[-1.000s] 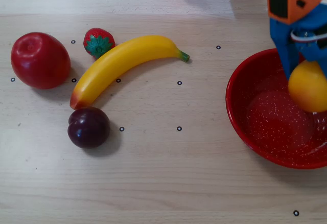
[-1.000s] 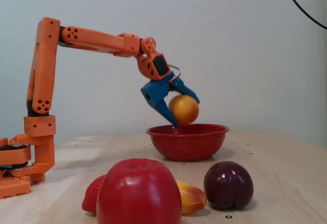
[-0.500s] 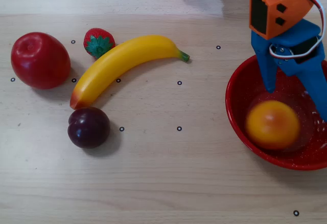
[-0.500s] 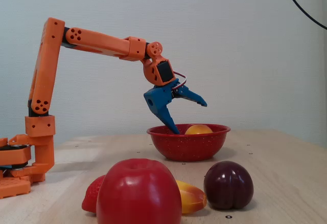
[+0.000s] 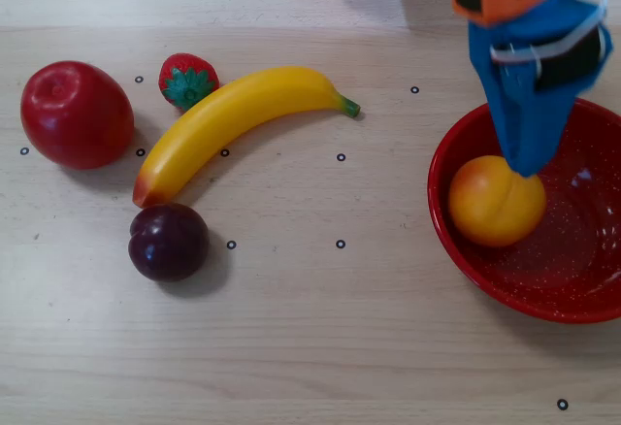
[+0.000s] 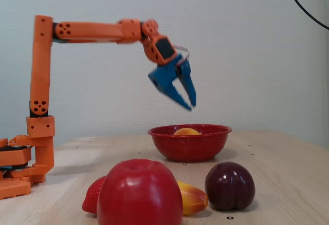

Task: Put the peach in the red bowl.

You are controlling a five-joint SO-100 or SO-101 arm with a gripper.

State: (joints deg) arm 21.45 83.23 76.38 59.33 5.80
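1. Nearest the front edge of the surface (image 5: 310,367) in the fixed view stand the red apple (image 6: 140,193) and the dark plum (image 6: 230,186), with a strawberry (image 6: 92,197) and the tip of a banana (image 6: 191,198) tucked behind the apple. None of them is part of the job.
2. Farther back, toward the right edge of the surface in the overhead view, sits the red bowl (image 5: 582,289). The peach (image 5: 495,202) lies inside it, against the wall on its left side in that view; in the fixed view only its top shows over the rim.
3. Above the bowl hangs the end effector (image 6: 189,99), well clear of the rim and holding nothing. Its jaws stand nearly together, with only a narrow gap at the tips in the fixed view. In the overhead view it covers part of the bowl's far rim and a bit of the peach.
4. Judging by this, the placing looks done, and what remains is to withdraw cleanly.
5. To do that well, the arm should rise straight before swinging back toward its base, so the blue fingers do not clip the bowl's rim and tip it.
6. A slow retreat would also avoid jolting the peach, which looks free to roll.
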